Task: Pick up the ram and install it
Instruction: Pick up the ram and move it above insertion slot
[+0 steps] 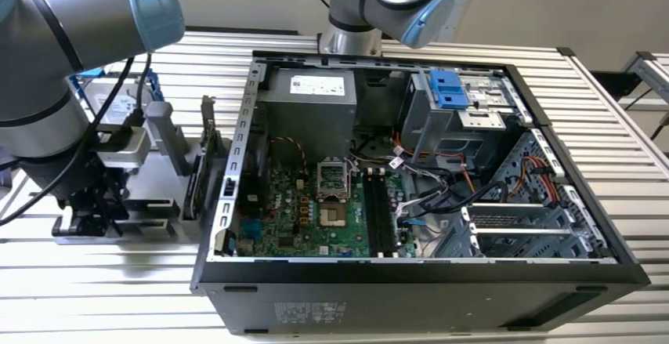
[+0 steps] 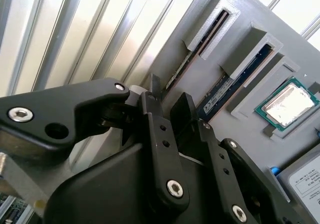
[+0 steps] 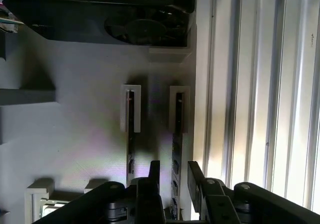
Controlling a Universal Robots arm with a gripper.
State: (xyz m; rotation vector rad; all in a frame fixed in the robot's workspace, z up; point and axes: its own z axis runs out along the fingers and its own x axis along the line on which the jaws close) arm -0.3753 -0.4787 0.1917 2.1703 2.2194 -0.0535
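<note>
Our tool has its matte black, bolted fingers a narrow gap apart, and we see the ram between them, standing on edge in a slot of the grey plastic holder on the ribbed metal table. White lettering marks the black graphics card nearby; a white printed label sits on the drive.

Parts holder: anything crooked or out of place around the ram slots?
Nothing stands out. The ram and the second stick sit straight and edge-up in their slots in the gray holder; the processor lies flat in its pocket. The open gripper straddles the ram without tilting it.
</note>
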